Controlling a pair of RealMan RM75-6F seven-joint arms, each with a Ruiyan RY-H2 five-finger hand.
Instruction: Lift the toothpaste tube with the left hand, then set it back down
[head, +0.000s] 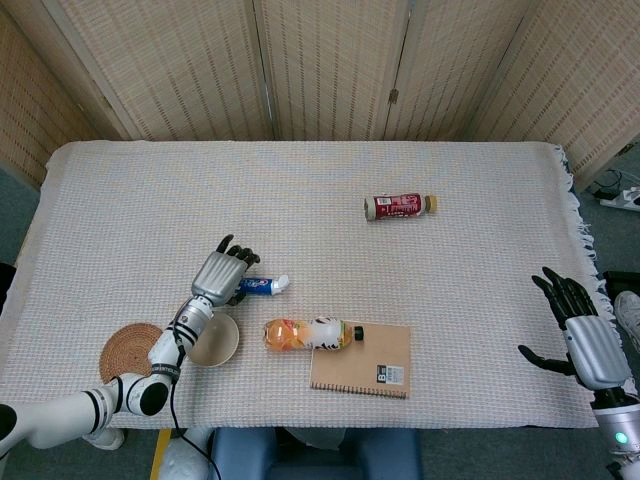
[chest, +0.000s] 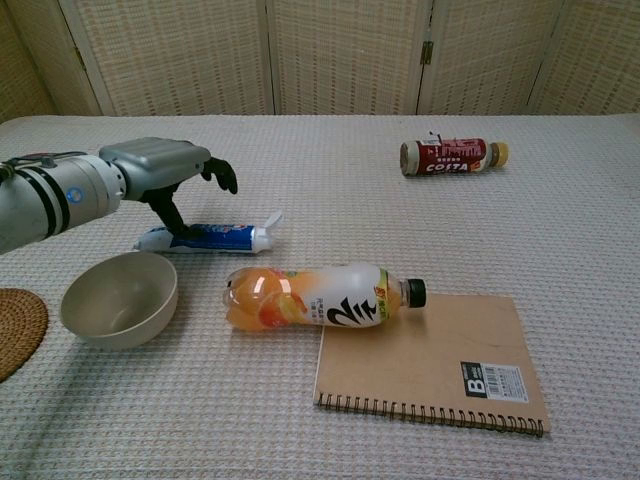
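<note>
Coaster: round woven mat (head: 129, 347) at table's front-left, also cut off at left edge in chest view (chest: 18, 330). Near the bowl, not touching.
Bowl: cream bowl (head: 216, 341) (chest: 118, 298), upright, just right of coaster, in front of the tube. L forearm passes over its left rim in head view.
Left hand: left hand (head: 221, 277) (chest: 160, 172) above the tube's flat tail end, palm down. Fingers (chest: 222, 175) curled downward but apart, not wrapped round anything. Thumb (chest: 168, 219) reaches down to the tube's tail; contact w/ tube can't be told for sure. Tube not lifted.
Toothpaste tube: blue/white toothpaste tube (head: 262, 286) (chest: 218, 237) flat on the cloth, cap end pointing right, tail partly hidden under the hand in head view. Just behind bowl & juice bottle.
Juice bottle: orange drink bottle (head: 308, 333) (chest: 315, 296) on its side, black cap to the right, cap end resting at the notebook's corner.
Notebook: brown spiral notebook (head: 366, 362) (chest: 440, 357), flat, spiral along near edge, front-centre.
Far bottle: small red-label bottle (head: 399, 206) (chest: 452, 156) on its side, well apart toward the back right.
Table: light woven cloth (head: 300, 190) covers it.
Right hand: right hand (head: 580, 335) at far right table edge, head view only; fingers spread, holding nothing.
</note>
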